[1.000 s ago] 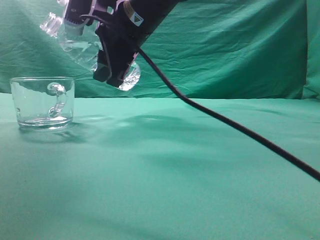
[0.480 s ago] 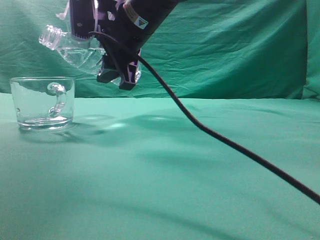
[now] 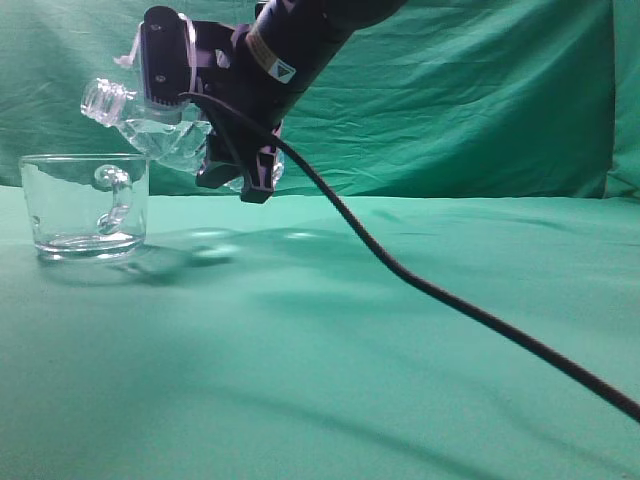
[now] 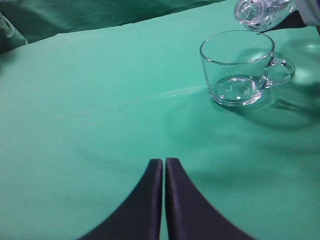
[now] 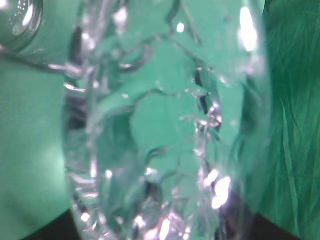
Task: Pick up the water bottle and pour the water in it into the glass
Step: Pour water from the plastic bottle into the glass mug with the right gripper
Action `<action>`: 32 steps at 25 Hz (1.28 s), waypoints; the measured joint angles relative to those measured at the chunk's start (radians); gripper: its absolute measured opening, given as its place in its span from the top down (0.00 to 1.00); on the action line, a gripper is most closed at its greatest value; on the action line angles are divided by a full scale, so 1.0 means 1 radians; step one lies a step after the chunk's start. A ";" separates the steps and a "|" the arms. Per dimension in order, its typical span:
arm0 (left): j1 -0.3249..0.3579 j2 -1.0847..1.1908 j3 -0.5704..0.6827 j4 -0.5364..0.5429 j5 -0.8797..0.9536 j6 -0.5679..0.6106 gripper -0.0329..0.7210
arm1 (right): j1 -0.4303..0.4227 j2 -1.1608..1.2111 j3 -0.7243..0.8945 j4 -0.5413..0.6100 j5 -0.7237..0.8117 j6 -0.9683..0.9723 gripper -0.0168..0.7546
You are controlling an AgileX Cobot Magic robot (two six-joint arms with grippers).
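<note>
Right gripper (image 3: 235, 150) clamps my water bottle (image 3: 150, 125), tilted, its mouth above the glass's (image 3: 85, 205) rim; left gripper (image 4: 164, 172) closed, idle nearer me. Risk — mouth sits off-centre, so water could splash past the glass.

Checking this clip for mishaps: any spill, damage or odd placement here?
No spill shows on the cloth. The water bottle, tilted in the right hand, looks crumpled at its body; its mouth hangs above the glass rim.
</note>
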 joint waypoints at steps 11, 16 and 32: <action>0.000 0.000 0.000 0.000 0.000 0.000 0.96 | 0.000 0.002 -0.006 -0.086 0.021 -0.026 0.58; 0.000 0.000 0.000 0.000 0.000 0.000 0.96 | 0.000 0.002 -0.006 -0.173 0.031 -0.030 0.58; 0.000 0.000 0.000 0.000 0.000 0.000 0.96 | 0.000 0.002 -0.006 -0.206 0.058 -0.039 0.58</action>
